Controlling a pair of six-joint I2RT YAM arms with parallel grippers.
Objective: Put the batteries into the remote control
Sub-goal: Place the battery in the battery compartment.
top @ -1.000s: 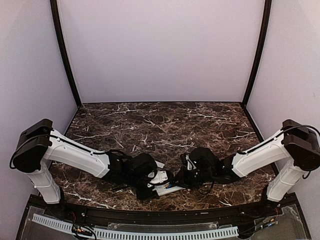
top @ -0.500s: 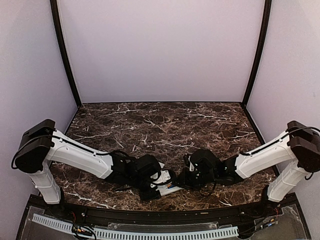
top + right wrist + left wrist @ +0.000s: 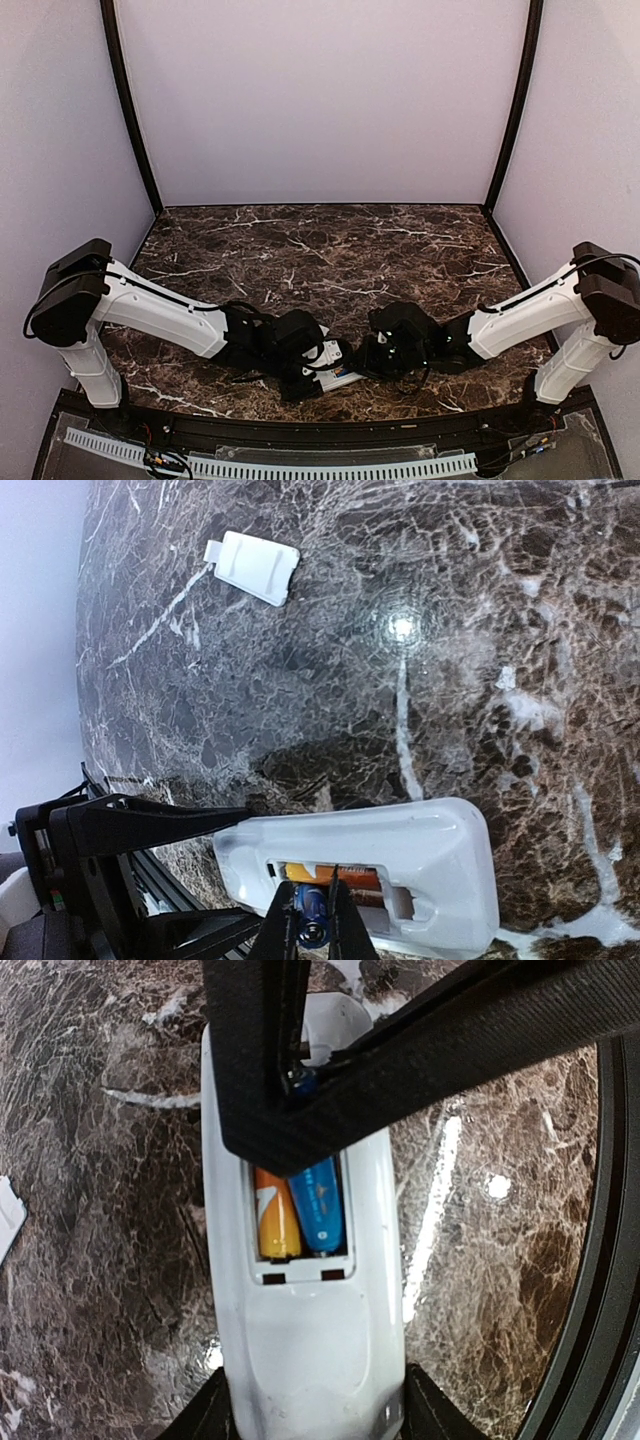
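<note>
The white remote control (image 3: 315,1350) lies back up on the marble, also in the right wrist view (image 3: 400,830) and top view (image 3: 338,377). My left gripper (image 3: 318,1415) is shut on its end, one finger on each long side. The orange-red battery (image 3: 274,1218) lies in the open compartment. The bluish battery (image 3: 318,1205) sits beside it, tilted. My right gripper (image 3: 315,920) is shut on the bluish battery's raised end (image 3: 316,912) over the compartment. In the top view the left gripper (image 3: 318,368) and right gripper (image 3: 362,366) meet over the remote.
The white battery cover (image 3: 251,566) lies loose on the marble away from the remote; its corner shows in the left wrist view (image 3: 8,1215). The table's black near rim (image 3: 600,1260) runs close beside the remote.
The right gripper has edged left, closer to the left gripper over the remote. The left arm has stayed about in place with the remote.
</note>
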